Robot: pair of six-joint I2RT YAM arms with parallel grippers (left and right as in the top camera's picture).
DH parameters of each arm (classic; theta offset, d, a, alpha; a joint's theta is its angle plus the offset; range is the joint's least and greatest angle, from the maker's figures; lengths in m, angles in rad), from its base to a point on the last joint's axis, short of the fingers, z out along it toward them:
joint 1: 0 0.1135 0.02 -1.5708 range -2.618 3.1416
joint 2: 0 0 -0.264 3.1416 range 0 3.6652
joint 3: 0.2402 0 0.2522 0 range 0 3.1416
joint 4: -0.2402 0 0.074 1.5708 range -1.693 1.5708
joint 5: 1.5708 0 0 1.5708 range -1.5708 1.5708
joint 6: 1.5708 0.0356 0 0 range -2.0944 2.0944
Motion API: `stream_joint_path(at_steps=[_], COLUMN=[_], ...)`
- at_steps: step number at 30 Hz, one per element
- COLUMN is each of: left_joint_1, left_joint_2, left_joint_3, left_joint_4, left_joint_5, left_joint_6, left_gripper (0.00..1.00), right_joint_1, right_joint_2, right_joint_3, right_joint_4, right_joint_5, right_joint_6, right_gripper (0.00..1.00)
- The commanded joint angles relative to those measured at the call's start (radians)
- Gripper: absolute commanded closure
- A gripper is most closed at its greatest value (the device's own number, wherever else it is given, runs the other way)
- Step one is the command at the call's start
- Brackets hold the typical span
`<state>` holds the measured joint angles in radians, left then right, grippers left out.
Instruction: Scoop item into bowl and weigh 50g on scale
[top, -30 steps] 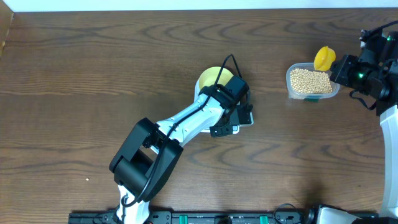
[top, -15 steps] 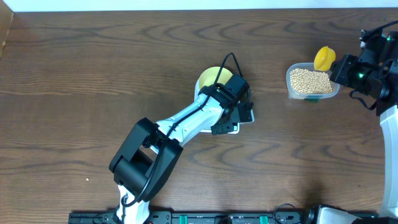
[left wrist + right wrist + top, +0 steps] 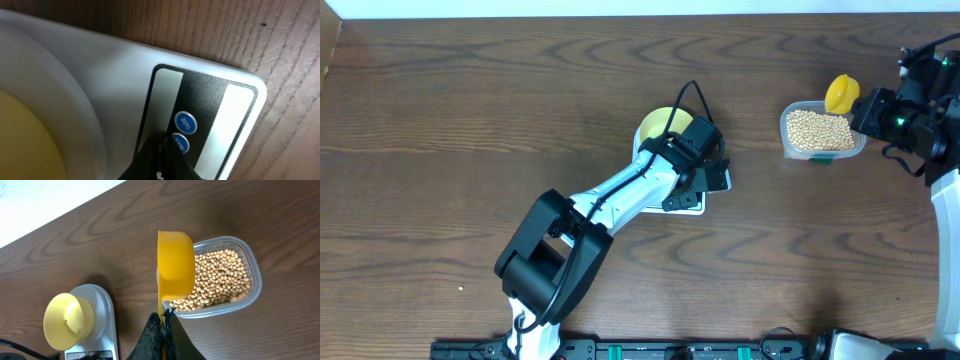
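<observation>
Shifted slightly, closed left end effector (image 3: 161,147) hides scale (image 3: 102,317); right end effector (image 3: 162,317) grips scoop (image 3: 176,262).

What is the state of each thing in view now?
bowl, on the scale, no beans seen inside
scale, carrying the bowl
beans, in the container
container, open, filled with beans
scoop, held at the container's edge
left gripper, shut, tip at lower blue button
right gripper, shut on scoop handle

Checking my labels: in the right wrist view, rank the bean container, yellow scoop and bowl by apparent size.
1. bean container
2. yellow scoop and bowl look alike; the scoop is nearer the camera, so unranked.
</observation>
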<state>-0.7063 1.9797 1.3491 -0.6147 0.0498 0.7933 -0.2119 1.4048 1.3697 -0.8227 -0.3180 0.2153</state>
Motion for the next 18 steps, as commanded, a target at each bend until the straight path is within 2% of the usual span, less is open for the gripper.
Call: stream_joint_path(at_steps=[1, 5, 13, 18], left_joint_1=[0.010, 0.011, 0.051, 0.141], left_joint_2=[-0.075, -0.169, -0.318, -0.417], left_joint_3=[-0.003, -0.003, -0.003, -0.003], left_joint_4=[-0.005, -0.020, -0.100, -0.106], left_joint_5=[0.070, 0.076, 0.045, 0.000], left_joint_6=[-0.017, -0.149, -0.534, -0.568], left_gripper=[0.92, 0.92, 0.92, 0.92], right_joint_1=[-0.003, -0.003, -0.003, -0.003], right_joint_2=[-0.013, -0.013, -0.013, -0.013], right_joint_3=[0.018, 0.018, 0.018, 0.018], right_joint_4=[0.001, 0.002, -0.004, 0.006], right_joint_5=[0.005, 0.005, 0.006, 0.005], right_joint_6=[-0.015, -0.015, -0.023, -0.021], right_gripper=[0.99, 0.99, 0.99, 0.99])
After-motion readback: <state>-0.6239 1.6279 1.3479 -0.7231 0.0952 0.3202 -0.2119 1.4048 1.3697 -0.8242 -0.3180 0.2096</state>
